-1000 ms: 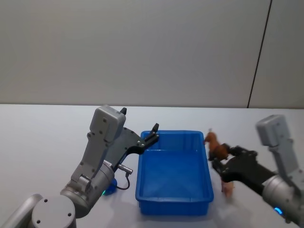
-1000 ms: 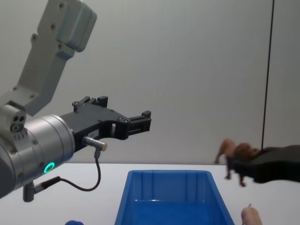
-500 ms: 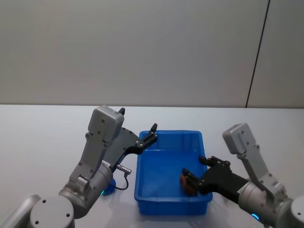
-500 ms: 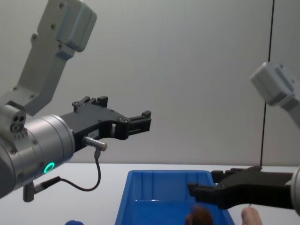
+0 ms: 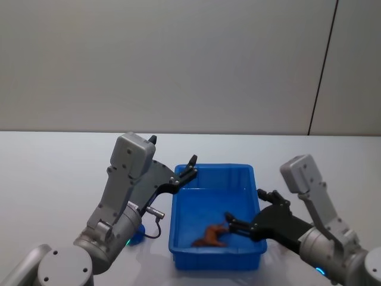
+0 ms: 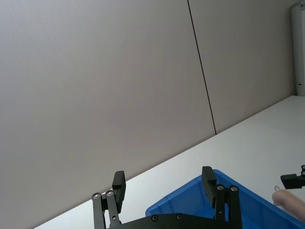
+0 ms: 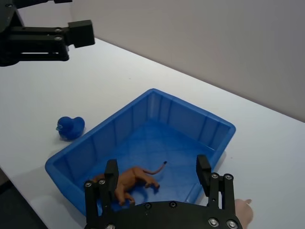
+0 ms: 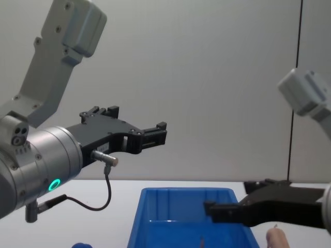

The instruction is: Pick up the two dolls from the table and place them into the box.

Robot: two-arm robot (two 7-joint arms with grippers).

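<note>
"Where were the dolls?"
"Blue doll [image 7: 70, 128] and pink doll [image 7: 244, 209] sat on the tabletop [image 5: 59, 179] (either side of the box [image 5: 218, 262]); a brown toy [image 5: 208, 236] lay inside."
"End effectors?"
"Right end effector [image 7: 157, 167] spread above the toy; left end effector [image 6: 163, 177] spread, raised."

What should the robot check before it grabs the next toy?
1. Right claw open, holding nothing: ok.
2. Brown toy lying loose inside the box: ok.
3. Blue doll in the box: not ok, it sits on the table beside the box.
4. Pink doll in the box: not ok, it is on the table at the box's other side.
5. Left claw open, raised near the box's far left corner: ok.
</note>
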